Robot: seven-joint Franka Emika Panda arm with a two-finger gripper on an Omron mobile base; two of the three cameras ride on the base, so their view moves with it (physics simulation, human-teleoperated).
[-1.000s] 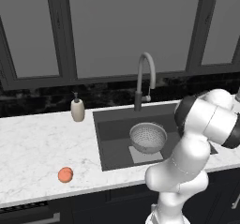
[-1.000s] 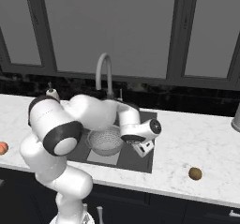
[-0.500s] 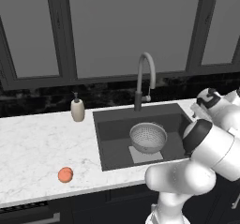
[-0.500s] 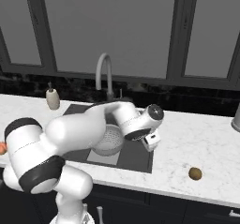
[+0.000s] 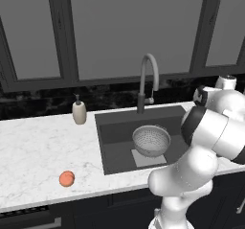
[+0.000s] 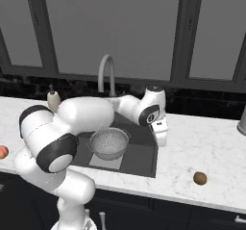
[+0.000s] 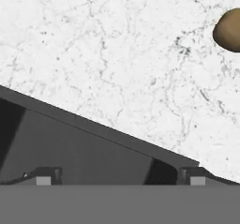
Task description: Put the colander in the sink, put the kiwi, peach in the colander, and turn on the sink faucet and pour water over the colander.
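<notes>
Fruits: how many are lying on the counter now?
2. The peach lies on the counter left of the sink; the kiwi lies on the counter right of it. None appears hidden.

You're in a rendered home kitchen. What gives it away: white marble-look counter (image 5: 33, 151) with grey veining, running both sides of the tool; a dark rectangular sink (image 5: 115, 127) sunk into it, right under and just left of the gripper (image 6: 161, 138); tall grey gooseneck faucet (image 5: 148, 79) behind the basin; beige soap dispenser (image 5: 79, 112) further off on the far side of the sink from the tool. A perforated metal colander (image 6: 109, 143) sits in the basin, fruit lies on the counter: a kiwi (image 6: 200, 178) near the tool, a peach (image 5: 67, 178) well apart past the sink. Dark window panes (image 6: 134, 27) over a black backsplash (image 5: 43, 103), dark base cabinets (image 6: 168, 214) below.
</notes>
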